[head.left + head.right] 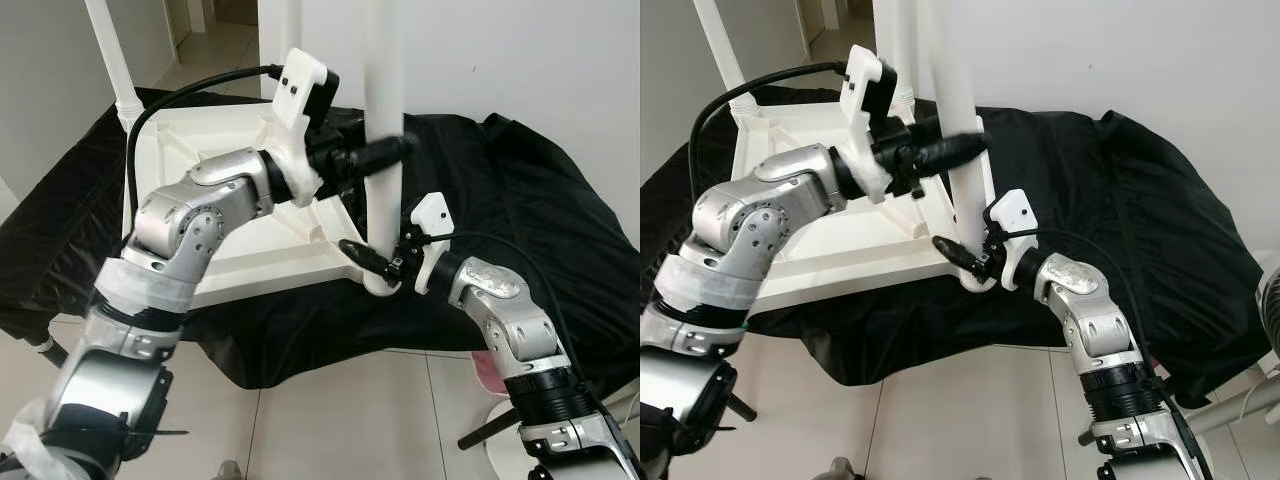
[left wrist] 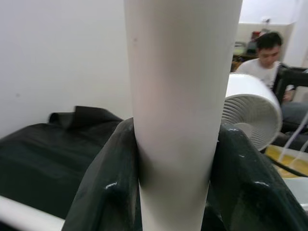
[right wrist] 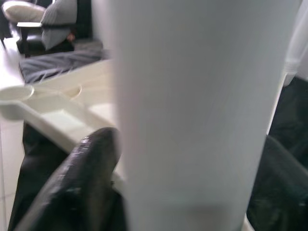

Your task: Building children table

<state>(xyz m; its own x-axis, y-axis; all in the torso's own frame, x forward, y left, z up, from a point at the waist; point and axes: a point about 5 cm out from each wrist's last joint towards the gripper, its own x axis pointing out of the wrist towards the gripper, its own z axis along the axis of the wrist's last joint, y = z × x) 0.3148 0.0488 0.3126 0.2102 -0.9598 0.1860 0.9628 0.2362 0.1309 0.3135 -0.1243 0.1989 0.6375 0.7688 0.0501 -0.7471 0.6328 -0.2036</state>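
- Left eye view gives us one white tabletop [image 1: 250, 235] lying upside down on a black cloth [image 1: 520, 200], with its ribbed underside facing up.
- We count three white legs standing up from it: one [image 1: 383, 120] at the near corner, one [image 1: 108, 55] at the far left corner, and one [image 1: 280, 40] at the back, partly hidden behind our left wrist.
- We have two silver arms in play, both on the near leg.
- Our left gripper [image 1: 385, 152] reaches across from the left, elbow bent and forearm roughly level above the tabletop; its black fingers [image 2: 103, 187] are clamped around the leg partway up, one on each side of the tube.
- Our right gripper [image 1: 372, 262] comes in from the lower right with the forearm angled up, meeting the leg low down, just above where it joins the tabletop corner.
- Right wrist view shows one black finger [image 3: 82, 178] pressed against the side of the leg [image 3: 197, 110], and a dark shape on the other side; we take it as gripping the leg.
- Left wrist view also shows one white fan [image 2: 252, 115] and one seated person [image 2: 264, 57] well beyond the cloth.
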